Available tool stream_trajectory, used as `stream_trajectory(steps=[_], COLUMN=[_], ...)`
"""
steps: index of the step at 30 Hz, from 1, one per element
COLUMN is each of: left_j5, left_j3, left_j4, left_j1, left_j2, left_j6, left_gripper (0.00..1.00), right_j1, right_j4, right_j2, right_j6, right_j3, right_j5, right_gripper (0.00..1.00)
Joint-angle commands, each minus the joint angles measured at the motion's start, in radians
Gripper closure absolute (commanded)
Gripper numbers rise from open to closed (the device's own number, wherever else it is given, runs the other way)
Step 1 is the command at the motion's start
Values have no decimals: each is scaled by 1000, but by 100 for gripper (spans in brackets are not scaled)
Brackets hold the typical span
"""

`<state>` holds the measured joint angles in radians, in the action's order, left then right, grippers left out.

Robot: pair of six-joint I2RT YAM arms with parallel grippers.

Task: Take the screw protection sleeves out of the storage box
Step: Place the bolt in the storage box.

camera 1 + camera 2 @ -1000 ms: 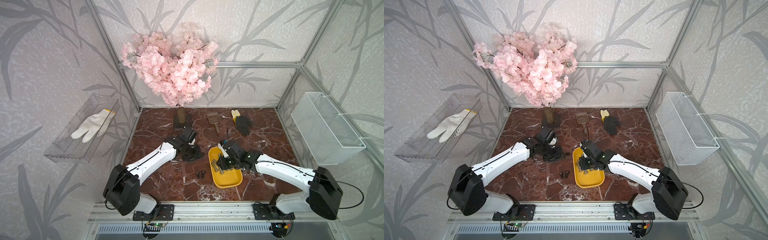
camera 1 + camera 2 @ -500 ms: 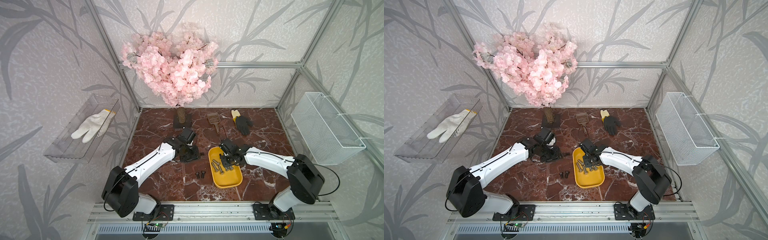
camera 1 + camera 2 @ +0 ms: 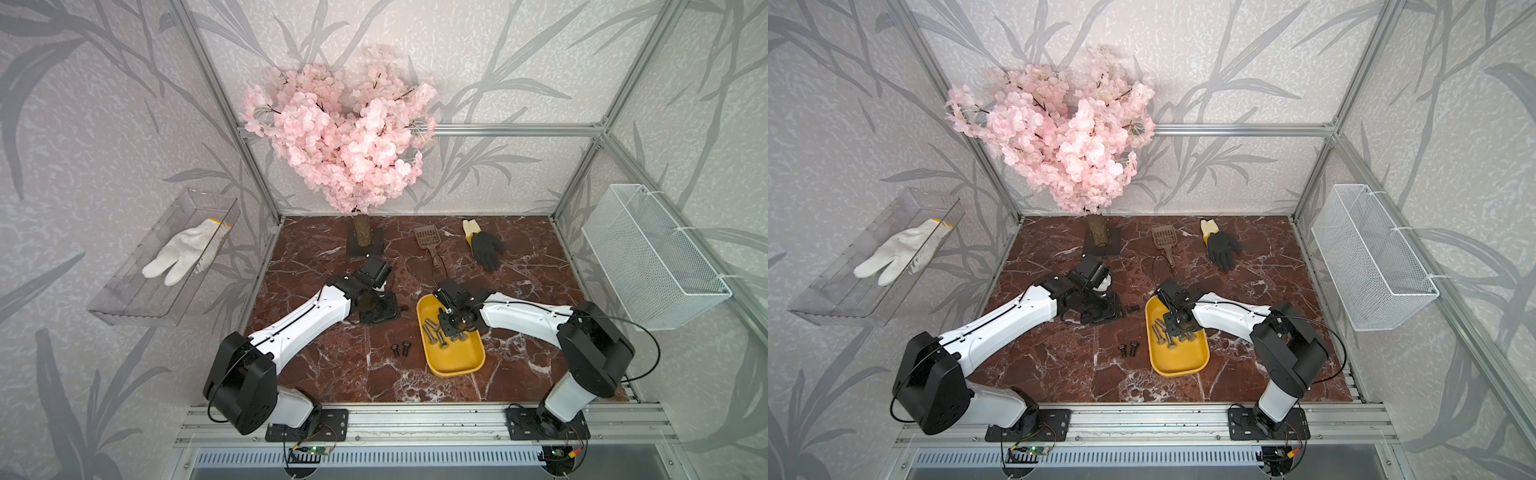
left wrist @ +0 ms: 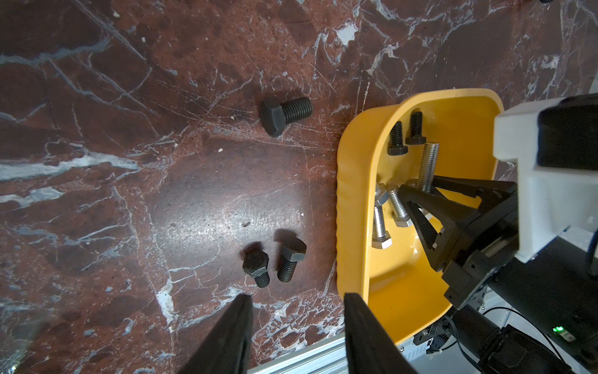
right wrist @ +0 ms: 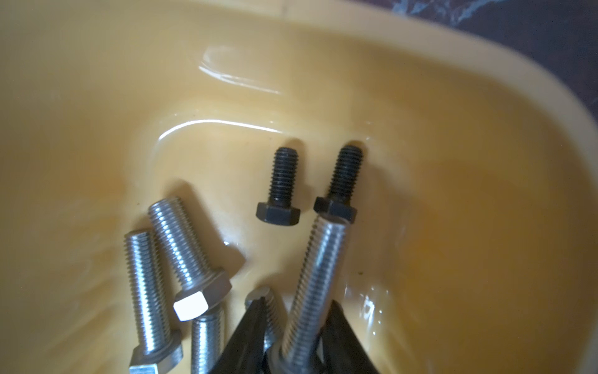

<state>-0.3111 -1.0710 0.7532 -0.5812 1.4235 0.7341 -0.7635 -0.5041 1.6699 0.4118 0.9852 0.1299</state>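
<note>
Small black sleeves [image 5: 281, 184] in the storage box [image 5: 453, 145] look light, rigid and pinchable across the shank; the right gripper [image 5: 297, 302] narrowly straddles a silver bolt [image 5: 320, 259], grip unclear; the left gripper [image 4: 297, 296] is half-open and empty.

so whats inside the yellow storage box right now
Two black screw protection sleeves lie in the storage box, plus at least five silver bolts, one between the jaws of the right gripper. Whatever lies under the gripper is hidden.
</note>
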Motion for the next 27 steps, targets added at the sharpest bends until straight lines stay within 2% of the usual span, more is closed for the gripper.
stream_trajectory(steps=[1,4,15,22,27], left_j5=[17,19,31,88,114], left_j3=[14,20,37,116,103], left_j4=[25,28,60,43,18], left_j1=[4,4,-11,-104,-206], left_j2=[-22,-27,-61,-42,33], left_j6=[-12,-12,15,79,99], left_gripper=[51,52,53,56,62], right_j1=[5,4,5,4,5], right_j4=[-1,-5,-42,-40,-40], right_j2=[16,11,-139,-226,-235], right_j6=[-7,-8,11,17,22], right_j3=[12,11,14,-7,-8], right_j5=[5,6,-12,-54,-58], right_gripper=[61,57,57,57,57])
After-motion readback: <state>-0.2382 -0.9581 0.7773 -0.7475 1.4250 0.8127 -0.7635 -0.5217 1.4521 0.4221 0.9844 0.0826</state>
